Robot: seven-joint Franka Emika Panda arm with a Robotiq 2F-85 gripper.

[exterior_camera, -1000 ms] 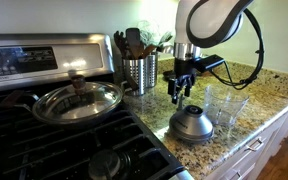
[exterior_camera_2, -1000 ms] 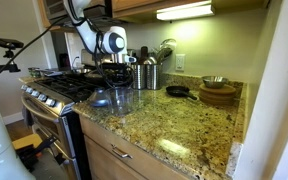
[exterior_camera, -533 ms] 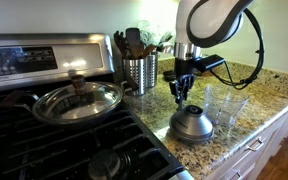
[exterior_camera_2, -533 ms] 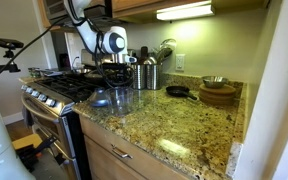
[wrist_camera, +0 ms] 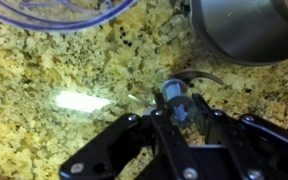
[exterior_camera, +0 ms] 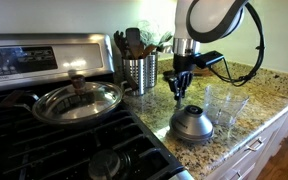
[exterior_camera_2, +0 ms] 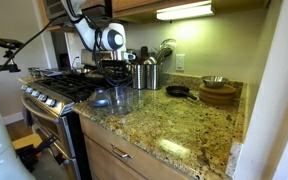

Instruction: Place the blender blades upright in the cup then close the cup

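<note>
The blender blades point(wrist_camera: 173, 93) show best in the wrist view, as a small grey hub with a thin curved blade, on the granite counter point(wrist_camera: 54, 65) between the silver dome lid point(wrist_camera: 246, 25) and the clear cup point(wrist_camera: 64, 8), both cut off by the frame. The gripper point(wrist_camera: 174, 110) has its jaws drawn in, pinching the hub. In an exterior view the gripper point(exterior_camera: 178, 95) partly hides the blades, and the cup point(exterior_camera: 224, 100) is faint.
</note>
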